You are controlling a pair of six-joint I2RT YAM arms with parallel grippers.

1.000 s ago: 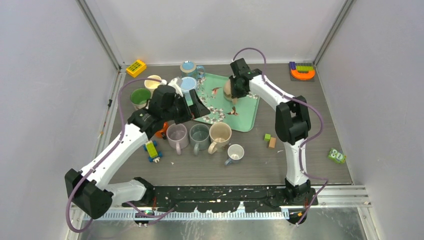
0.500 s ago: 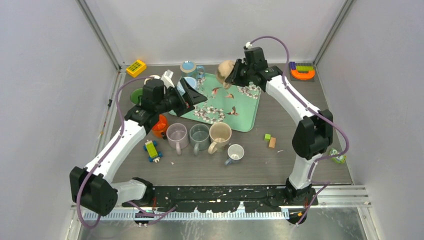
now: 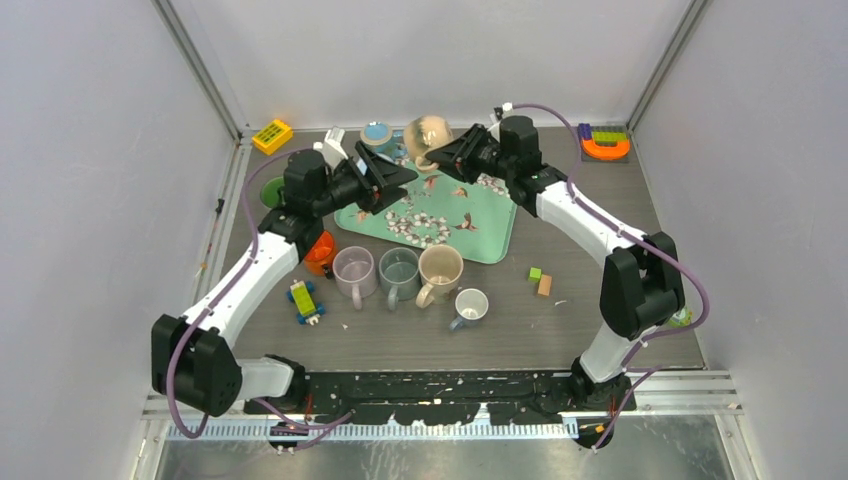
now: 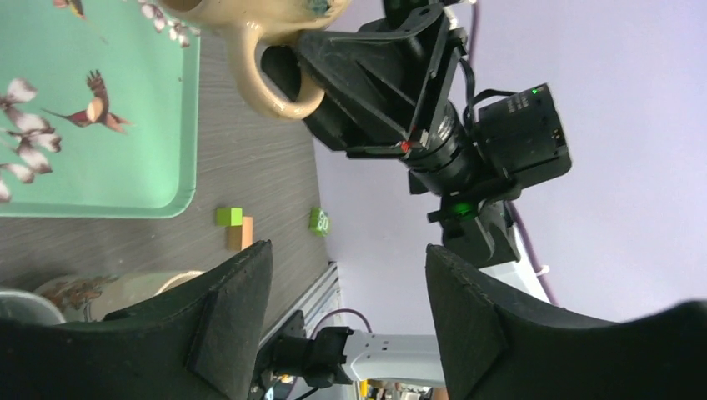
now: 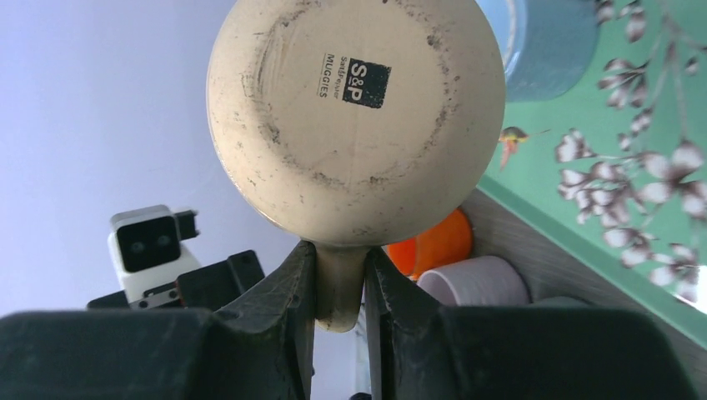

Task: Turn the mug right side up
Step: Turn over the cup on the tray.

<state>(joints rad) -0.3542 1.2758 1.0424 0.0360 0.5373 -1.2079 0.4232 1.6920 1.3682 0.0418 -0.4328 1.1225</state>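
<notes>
Beige mug [image 5: 354,117] (handle pinched) hangs in right end effector [image 5: 339,283].

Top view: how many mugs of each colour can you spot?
Beige: 2, held mug and standing beige mug
Blue mug: 1
Green mug: 1
Orange mug: 1
Lilac mug: 1
Grey mug: 1
White mug: 1
Total: 8 in view; more may be hidden.

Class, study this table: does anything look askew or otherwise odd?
The beige ceramic mug hangs tipped sideways in the air near the green floral tray's far edge, pinched by its handle in the right gripper. Its base shows dark scuffs.
</notes>
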